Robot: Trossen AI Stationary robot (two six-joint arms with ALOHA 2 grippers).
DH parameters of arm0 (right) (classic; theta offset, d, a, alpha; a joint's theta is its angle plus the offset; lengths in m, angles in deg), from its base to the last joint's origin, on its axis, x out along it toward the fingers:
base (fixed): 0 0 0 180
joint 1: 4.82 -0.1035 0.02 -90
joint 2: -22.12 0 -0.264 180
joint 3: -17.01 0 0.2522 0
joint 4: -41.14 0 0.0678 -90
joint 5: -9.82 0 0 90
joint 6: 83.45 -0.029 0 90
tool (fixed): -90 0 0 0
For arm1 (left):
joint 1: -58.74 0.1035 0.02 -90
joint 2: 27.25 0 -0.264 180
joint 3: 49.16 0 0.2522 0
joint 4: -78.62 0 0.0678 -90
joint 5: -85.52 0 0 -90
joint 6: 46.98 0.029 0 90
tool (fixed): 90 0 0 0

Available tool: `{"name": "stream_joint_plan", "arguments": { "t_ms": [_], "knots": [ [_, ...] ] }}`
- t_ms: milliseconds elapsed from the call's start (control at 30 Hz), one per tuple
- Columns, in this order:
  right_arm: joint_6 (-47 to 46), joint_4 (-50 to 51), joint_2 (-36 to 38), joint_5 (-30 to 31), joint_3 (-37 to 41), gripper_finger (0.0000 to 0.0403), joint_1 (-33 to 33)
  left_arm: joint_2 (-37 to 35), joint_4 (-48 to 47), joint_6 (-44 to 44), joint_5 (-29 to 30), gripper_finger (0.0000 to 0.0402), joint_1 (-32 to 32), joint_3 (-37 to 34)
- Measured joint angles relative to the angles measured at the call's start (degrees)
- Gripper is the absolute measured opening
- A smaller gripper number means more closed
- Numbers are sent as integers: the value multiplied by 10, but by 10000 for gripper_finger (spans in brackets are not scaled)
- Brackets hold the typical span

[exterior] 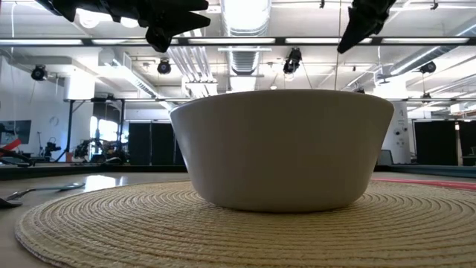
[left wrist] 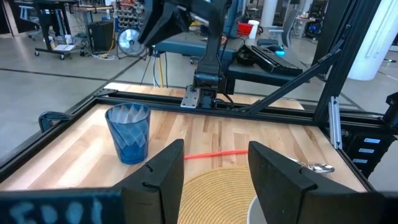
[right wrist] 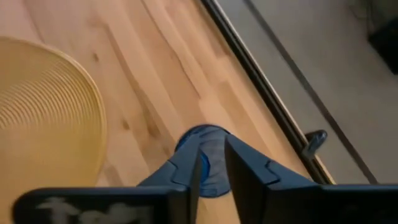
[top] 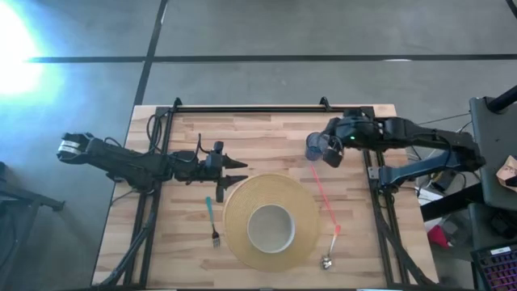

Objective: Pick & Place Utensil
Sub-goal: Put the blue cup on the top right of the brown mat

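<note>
Right claw (top: pixel 313 150) hangs over the blue cup (top: pixel 314 146) near the counter's (top: pixel 266 133) far edge, right of middle; in the right wrist view its fingers (right wrist: pixel 249 167) stand a narrow gap apart straddling the cup's rim (right wrist: pixel 208 163), not clamped on anything I can see, so partly open and empty. Left claw (top: pixel 241 171) waits above the counter left of centre, jaws partly open, nothing between them, pointing toward the round woven mat (top: pixel 271 220). The mat sits at the near-middle of the counter with a white bowl (top: pixel 270 227) on it. Utensils: a fork with a teal handle (top: pixel 211 218) lies on the counter just beside the mat's left edge, near the near-left part; a spoon with a pink handle (top: pixel 326 212) lies just off the mat's right edge, bowl end toward the near edge, handle tip reaching back toward the cup. Neither utensil is held. Step, as a judgement: right claw is at the cup, either letting go or lining up; no utensil pick has begun. Next move likely needs one claw to drop low over a handle, jaws spread across its thin width, close flat against the wood, then lift and carry to the cup or bowl. Target container is unclear from the task wording.
</note>
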Motion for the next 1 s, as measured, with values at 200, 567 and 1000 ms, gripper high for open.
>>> {"name": "stream_joint_plan", "arguments": {
  "t_ms": [200,567,1000],
  "knots": [
    [8,27,-55,3,-25,124,11,0,0,0,0,170,0,0],
    [-40,38,-99,-84,-21,167,52,0,0,0,0,170,0,0],
    [-92,38,-186,-162,-21,176,86,0,-1,0,0,170,0,0]
  ]
}}
